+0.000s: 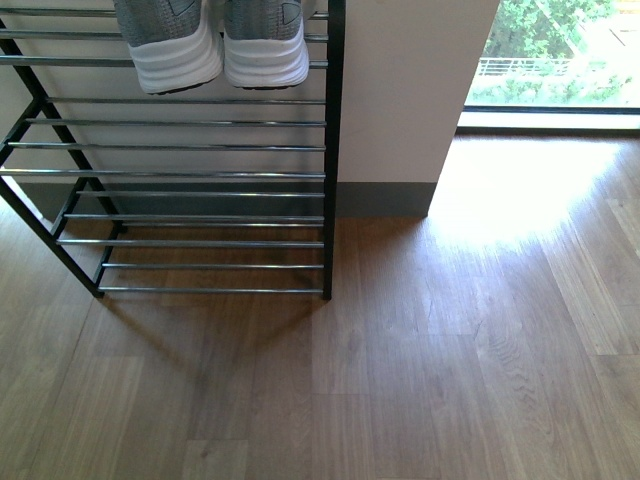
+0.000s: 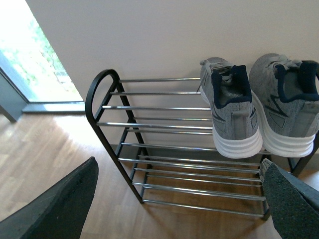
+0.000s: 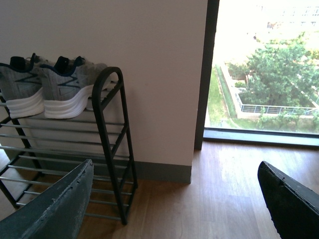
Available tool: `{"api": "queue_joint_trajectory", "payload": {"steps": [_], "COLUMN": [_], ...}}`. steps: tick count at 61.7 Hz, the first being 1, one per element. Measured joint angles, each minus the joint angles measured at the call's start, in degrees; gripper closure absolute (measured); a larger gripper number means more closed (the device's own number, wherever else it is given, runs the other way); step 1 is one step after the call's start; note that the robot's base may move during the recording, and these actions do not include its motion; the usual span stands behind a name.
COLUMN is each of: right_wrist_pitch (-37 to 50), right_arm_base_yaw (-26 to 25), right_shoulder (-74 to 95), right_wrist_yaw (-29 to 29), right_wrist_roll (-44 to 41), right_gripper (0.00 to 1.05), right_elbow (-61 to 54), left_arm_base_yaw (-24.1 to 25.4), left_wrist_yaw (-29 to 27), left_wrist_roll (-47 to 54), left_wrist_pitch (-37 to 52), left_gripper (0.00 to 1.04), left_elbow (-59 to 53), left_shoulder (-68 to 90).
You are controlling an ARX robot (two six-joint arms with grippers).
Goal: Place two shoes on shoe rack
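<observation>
Atop the rack (image 1: 333, 120), two grey sneakers (image 1: 170, 50) (heels outward); both jaws agape, empty.

Sunlight pools on the wood-plank floor (image 1: 450, 350) below a window (image 1: 555, 50), beside a white wall (image 1: 400, 90) with grey skirting (image 1: 385, 200); trees (image 3: 279, 74) outside.

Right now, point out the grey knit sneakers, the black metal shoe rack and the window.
Grey knit sneakers (image 2: 234, 119): left wrist view, one shoe's heel.
Black metal shoe rack (image 1: 333, 150): front view, side post.
Window (image 3: 269, 74): right wrist view, glass.
</observation>
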Motion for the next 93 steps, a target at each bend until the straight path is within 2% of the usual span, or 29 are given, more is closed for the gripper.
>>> {"api": "queue_joint_trajectory", "payload": {"steps": [12, 16, 22, 43, 46, 66, 70, 73, 93], "right_wrist_pitch": [0.0, 0.0, 0.0, 0.0, 0.0, 0.0, 0.0, 0.0, 0.0], "right_arm_base_yaw": [0.0, 0.0, 0.0, 0.0, 0.0, 0.0, 0.0, 0.0, 0.0], "right_shoulder": [0.0, 0.0, 0.0, 0.0, 0.0, 0.0, 0.0, 0.0, 0.0], "right_wrist_yaw": [0.0, 0.0, 0.0, 0.0, 0.0, 0.0, 0.0, 0.0, 0.0], "right_wrist_roll": [0.0, 0.0, 0.0, 0.0, 0.0, 0.0, 0.0, 0.0, 0.0], "right_gripper": [0.09, 0.09, 0.09, 0.09, 0.09, 0.09, 0.09, 0.09, 0.09], "right_elbow": [0.0, 0.0, 0.0, 0.0, 0.0, 0.0, 0.0, 0.0, 0.0], "left_arm_base_yaw": [0.2, 2.1, 5.3, 14.4, 16.0, 21.5, 25.8, 27.3, 27.7], "left_wrist_yaw": [-0.2, 8.1, 14.8, 23.4, 24.9, 30.3, 35.7, 35.8, 36.3], "left_wrist_roll": [-5.8, -3.0, 0.0, 1.7, 1.8, 1.9, 2.0, 2.0, 2.0], "left_wrist_pitch": [-0.1, 10.2, 19.3, 20.8, 20.7, 17.7, 16.4, 15.6, 12.3], "left_gripper": [0.09, 0.20, 0.37, 0.90, 1.03, 1.04, 1.04, 1.04, 1.04], "left_elbow": [-1.4, -5.9, -12.5, -23.8, -25.4, -30.6, -31.5, -32.1, -34.9], "left_shoulder": [-3.1, -4.7, -8.3, -18.4, -20.4, -28.6, -30.8, -32.0, -39.0]}}
